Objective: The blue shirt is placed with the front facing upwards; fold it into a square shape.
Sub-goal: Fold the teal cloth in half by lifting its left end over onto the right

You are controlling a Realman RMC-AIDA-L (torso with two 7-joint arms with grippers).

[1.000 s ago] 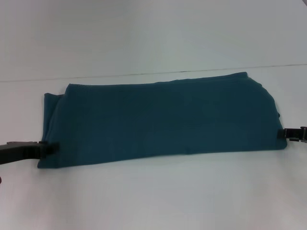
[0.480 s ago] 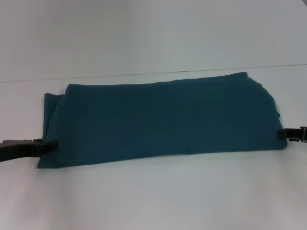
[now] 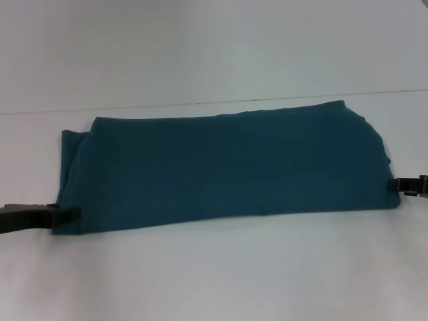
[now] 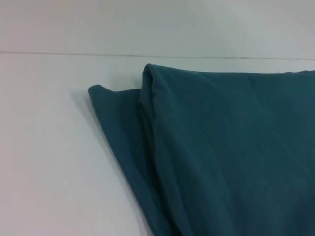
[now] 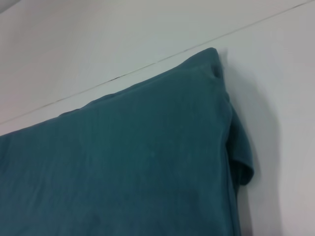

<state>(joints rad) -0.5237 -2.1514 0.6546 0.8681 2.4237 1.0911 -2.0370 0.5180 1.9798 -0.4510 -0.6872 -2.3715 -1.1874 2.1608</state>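
White tabletop carries the blue shirt, already folded into a long band; left gripper and right gripper touch its 2 ends, finger spread indiscernible. Next, probably, folding end over end.

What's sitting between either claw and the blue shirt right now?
Nothing visible. The left claw is at the blue shirt near its left corner, and the right claw is at its right edge.
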